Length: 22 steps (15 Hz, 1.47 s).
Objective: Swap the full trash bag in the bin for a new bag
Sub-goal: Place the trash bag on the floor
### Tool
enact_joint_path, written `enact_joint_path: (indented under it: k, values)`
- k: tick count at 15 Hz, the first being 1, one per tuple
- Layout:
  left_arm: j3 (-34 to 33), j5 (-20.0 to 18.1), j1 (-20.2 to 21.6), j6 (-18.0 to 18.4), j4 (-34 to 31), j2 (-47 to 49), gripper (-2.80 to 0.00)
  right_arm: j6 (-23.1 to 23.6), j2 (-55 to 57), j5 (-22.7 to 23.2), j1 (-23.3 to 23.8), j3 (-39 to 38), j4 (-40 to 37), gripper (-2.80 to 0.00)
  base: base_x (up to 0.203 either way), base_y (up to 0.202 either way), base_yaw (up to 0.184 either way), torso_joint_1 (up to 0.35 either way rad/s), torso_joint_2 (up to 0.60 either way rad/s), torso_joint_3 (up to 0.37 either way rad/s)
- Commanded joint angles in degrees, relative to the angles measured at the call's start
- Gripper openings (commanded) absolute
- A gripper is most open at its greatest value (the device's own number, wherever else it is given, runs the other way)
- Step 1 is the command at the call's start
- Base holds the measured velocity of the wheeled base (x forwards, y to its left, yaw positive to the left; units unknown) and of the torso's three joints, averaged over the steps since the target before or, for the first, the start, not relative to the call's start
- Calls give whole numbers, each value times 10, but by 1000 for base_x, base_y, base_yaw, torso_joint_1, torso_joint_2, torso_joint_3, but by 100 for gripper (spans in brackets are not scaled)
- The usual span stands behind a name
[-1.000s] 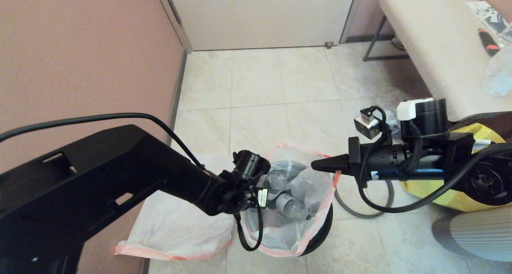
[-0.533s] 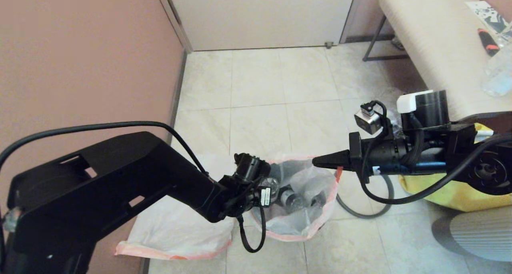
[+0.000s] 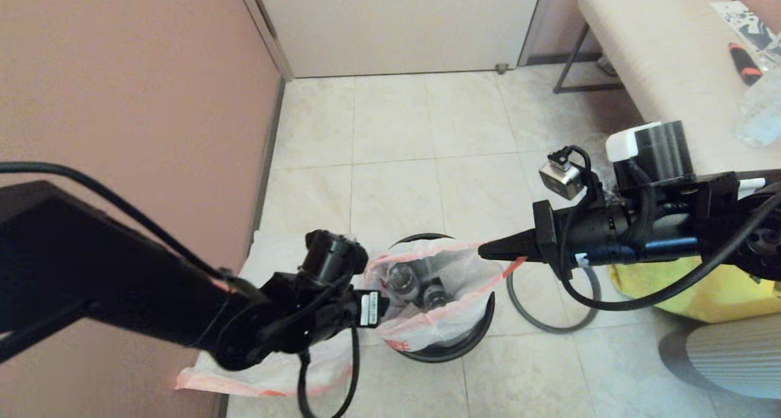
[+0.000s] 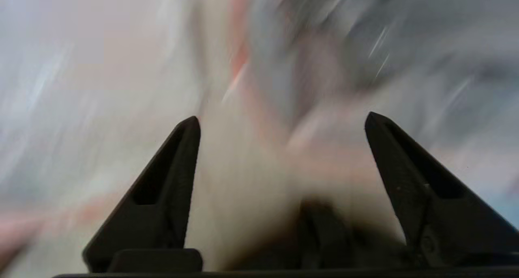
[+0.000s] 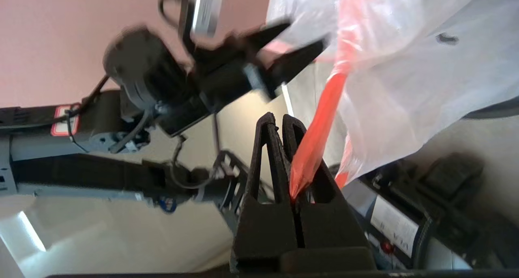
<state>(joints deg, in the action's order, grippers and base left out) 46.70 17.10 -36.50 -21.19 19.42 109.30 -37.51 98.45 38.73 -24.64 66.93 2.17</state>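
both grippers are at the full trash bag [image 3: 436,296], which sits in the bin [image 3: 473,338]. my right gripper [image 3: 488,250] is pinching its orange drawstring [image 5: 320,123]; my left gripper [image 4: 279,126] has its jaws spread wide at the opposite edge, nothing between them.

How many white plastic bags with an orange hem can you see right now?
2. The full trash bag sits in the bin, its drawstring pinched by the right hand. The new bag lies flat by the wall.
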Motion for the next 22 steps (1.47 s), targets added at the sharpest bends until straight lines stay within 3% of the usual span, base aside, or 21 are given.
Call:
enact_joint_path:
  k: [1, 4, 6, 8, 12, 13, 14, 17, 18, 20, 22]
  values:
    - [-105, 0, 3, -21, 4, -105, -280, 0, -22, 2, -7, 24, -25, -280, 0, 0, 0, 0, 0, 0]
    - [-278, -29, 34, -48, 69, -142, -280, 5, -53, 2, -28, 86, -96, -280, 0, 0, 0, 0, 0, 0]
    - [-383, -67, 54, -55, 205, -107, -280, 7, -76, -6, -42, 143, -150, -280, 0, 0, 0, 0, 0, 0]
    - [-437, -99, 63, -58, 342, -8, -280, 8, -104, -18, -53, 214, -205, -280, 0, 0, 0, 0, 0, 0]
    - [-481, -122, 70, -81, 573, 171, -280, 22, -131, -50, -55, 416, -317, -280, 0, 0, 0, 0, 0, 0]
    - [-486, -126, 71, -86, 616, 186, -280, 48, -137, -80, -55, 457, -334, -280, 0, 0, 0, 0, 0, 0]
    - [-488, -127, 71, -87, 630, 189, -280, 108, -146, -131, -55, 475, -337, -280, 0, 0, 0, 0, 0, 0]
    - [-488, -124, 74, -82, 649, 184, -280, 230, -158, -366, -52, 473, -293, -280, 0, 0, 0, 0, 0, 0]
    - [-488, -124, 74, -82, 649, 188, -280, 260, -162, -401, -37, 472, -245, -280, 0, 0, 0, 0, 0, 0]
    - [-488, -126, 82, -83, 649, 193, -280, 321, -167, -423, 15, 472, -166, -280, 0, 0, 0, 0, 0, 0]
    - [-488, -126, 86, -83, 655, 204, -280, 386, -175, -470, 26, 472, -119, -280, 0, 0, 0, 0, 0, 0]
